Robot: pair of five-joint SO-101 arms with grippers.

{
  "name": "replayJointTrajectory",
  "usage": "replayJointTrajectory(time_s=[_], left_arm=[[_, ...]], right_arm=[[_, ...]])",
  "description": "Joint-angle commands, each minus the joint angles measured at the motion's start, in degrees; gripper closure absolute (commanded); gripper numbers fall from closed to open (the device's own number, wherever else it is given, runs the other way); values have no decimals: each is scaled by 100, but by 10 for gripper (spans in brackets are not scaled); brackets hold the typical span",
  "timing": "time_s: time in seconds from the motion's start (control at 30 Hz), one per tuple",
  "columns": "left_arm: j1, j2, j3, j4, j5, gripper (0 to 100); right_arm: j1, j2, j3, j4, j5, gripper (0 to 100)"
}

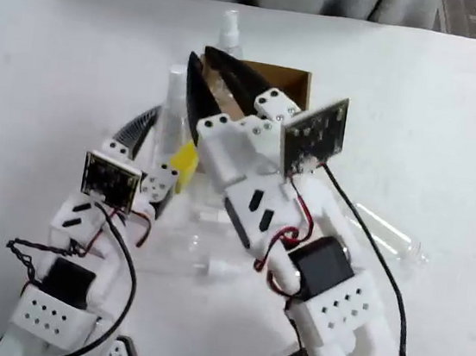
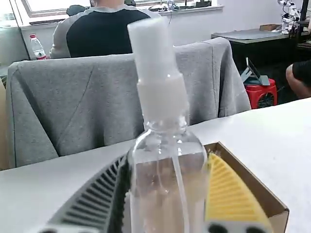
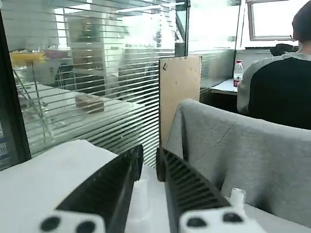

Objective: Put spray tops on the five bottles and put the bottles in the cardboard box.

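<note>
My left gripper (image 1: 171, 135) is shut on a clear bottle (image 1: 173, 105) that stands upright, just left of the cardboard box (image 1: 289, 78). In the left wrist view the bottle (image 2: 163, 170) sits between the grey and yellow fingers of the left gripper (image 2: 165, 165), and a white spray top (image 2: 155, 63) is on its neck. My right gripper (image 1: 197, 56) hangs over the box's left side, black fingers almost together, nothing between them. In its own view the right gripper (image 3: 149, 155) points past the table edge. A second bottle with a spray top (image 1: 230, 29) stands behind the box.
A clear bottle (image 1: 391, 236) lies on the table right of the right arm. A loose white spray top (image 1: 222, 269) lies between the two arm bases, beside another clear bottle lying down. The box (image 2: 252, 187) is close by the left gripper's yellow finger. Grey chairs line the far edge.
</note>
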Motion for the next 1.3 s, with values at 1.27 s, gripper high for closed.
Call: replayJointTrajectory(time_s=[1.27], left_arm=[[-75,-101,-229,-132,-26,976]], right_arm=[[664,321,-791,822,413,983]])
